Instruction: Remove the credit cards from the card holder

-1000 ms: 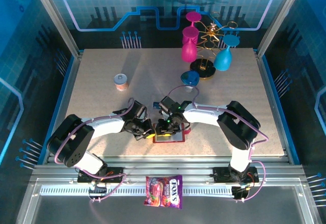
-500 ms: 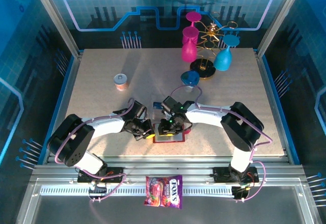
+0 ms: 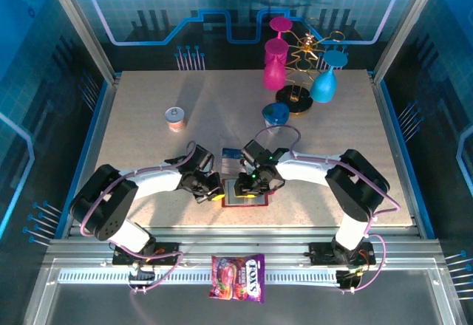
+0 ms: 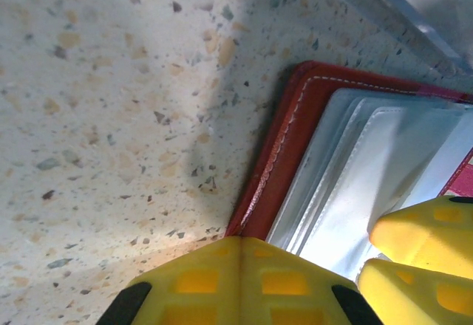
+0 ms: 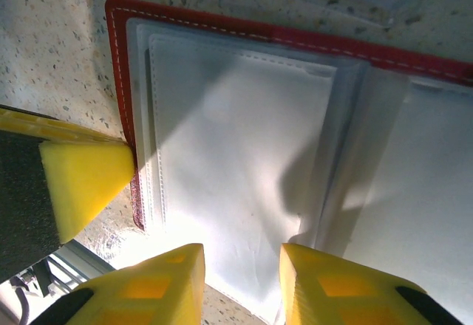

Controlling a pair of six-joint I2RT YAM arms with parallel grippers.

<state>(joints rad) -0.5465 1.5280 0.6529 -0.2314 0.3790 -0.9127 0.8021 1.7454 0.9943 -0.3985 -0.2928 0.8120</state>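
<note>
Hanging over the clear pocket [image 5: 244, 155] of the open card holder [image 4: 277, 140], the right fingers [image 5: 159, 281] stand a little apart; the left fingers [image 4: 236, 273], shut, touch its left edge.

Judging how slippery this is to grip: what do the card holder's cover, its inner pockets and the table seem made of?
Card holder cover: likely leather or imitation, dark red, slight sheen, pale stitched edge. Inner pockets: soft clear plastic, glossy, bright glare. Table: speckled stone-look, matte; stone or laminate unclear.
</note>
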